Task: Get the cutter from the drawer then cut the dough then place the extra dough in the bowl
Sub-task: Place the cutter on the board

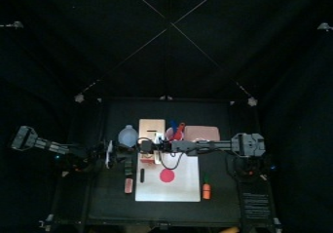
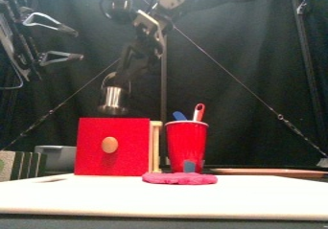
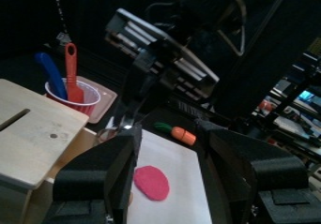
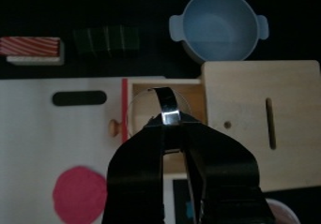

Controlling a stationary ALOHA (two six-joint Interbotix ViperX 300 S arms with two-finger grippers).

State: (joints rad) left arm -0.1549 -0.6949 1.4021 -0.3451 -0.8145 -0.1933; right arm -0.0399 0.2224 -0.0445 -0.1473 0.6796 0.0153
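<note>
- Metal cutter [image 4: 167,101] is pinched in the right gripper [image 4: 170,125], over the open drawer of the pale wooden box [image 4: 264,92]. In the front view it hangs above the box top, not resting in the drawer.
- Right gripper's jaws are clamped on the cutter. Its arm comes in from the right and reaches past the middle.
- Red drawer front [image 2: 113,147], with a round pale knob, stands out toward the table's front edge.
- Pink dough [image 1: 166,175], a flat whole disc, lies on the white cutting board [image 1: 189,167] in front of the drawer, near it but apart.
- Blue-grey bowl [image 4: 223,23] sits on the table just beside the box, on its left side.
- Left gripper [image 3: 172,139] has its jaws spread, gripping nothing, and hovers over the black table, left of the board and box. Its arm comes in from the left.
- Red cup [image 2: 187,145] stands just right of the box, with a blue knife [image 2: 179,116] and a red knife [image 2: 199,111] upright in it.
- Pink tray [image 1: 208,135] is by the cup. Cannot tell if the cup stands on it.
- Orange toy food [image 1: 205,191] lies on the black table just off the board's right edge.
- Dark green sushi roll [image 4: 107,40] and a red-and-white striped toy [image 4: 32,47] lie on the black table off the board's left edge.
</note>
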